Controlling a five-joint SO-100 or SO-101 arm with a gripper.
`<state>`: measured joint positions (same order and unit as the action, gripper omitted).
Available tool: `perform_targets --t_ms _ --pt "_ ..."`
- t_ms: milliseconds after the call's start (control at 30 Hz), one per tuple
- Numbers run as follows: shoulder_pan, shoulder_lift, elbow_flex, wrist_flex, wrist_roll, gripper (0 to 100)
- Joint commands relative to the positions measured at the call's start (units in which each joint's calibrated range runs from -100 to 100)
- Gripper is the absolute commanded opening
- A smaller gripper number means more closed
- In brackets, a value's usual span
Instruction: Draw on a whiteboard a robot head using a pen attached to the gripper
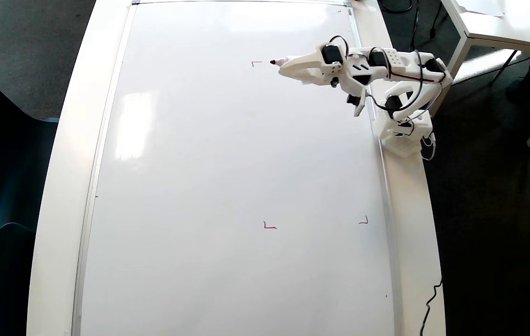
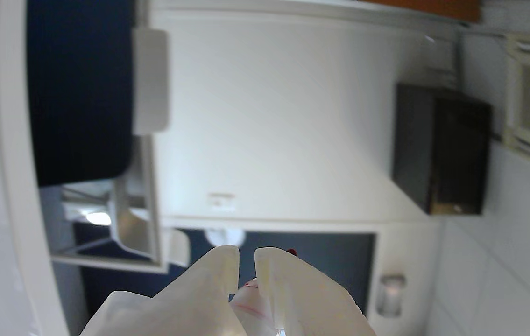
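Observation:
The whiteboard (image 1: 227, 154) lies flat and fills most of the overhead view. No robot head shows on it, only three small red corner marks (image 1: 269, 226). My gripper (image 1: 287, 65) reaches in from the right near the board's top and is shut on the pen (image 1: 279, 61). The pen's dark tip points left, just right of the upper corner mark (image 1: 256, 62). I cannot tell whether the tip touches the board. In the wrist view the white fingers (image 2: 208, 284) stand close together around the pen (image 2: 250, 298), and the room lies on its side behind them.
The arm's base (image 1: 404, 133) sits on the white table (image 1: 59, 186) at the board's right edge. A black cable (image 1: 430, 298) hangs at the lower right. Another white table (image 1: 503, 23) stands at the top right, and dark chairs (image 1: 3, 186) are at the left.

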<state>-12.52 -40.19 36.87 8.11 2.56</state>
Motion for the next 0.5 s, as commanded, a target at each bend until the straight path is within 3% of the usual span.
perform_targets --t_ms 0,200,467 --pt "-1.88 -0.01 -1.69 14.22 -0.04 1" --pt "-5.05 0.15 -2.05 32.73 -3.05 1" --pt "-5.64 12.90 -10.86 46.63 -7.44 1"
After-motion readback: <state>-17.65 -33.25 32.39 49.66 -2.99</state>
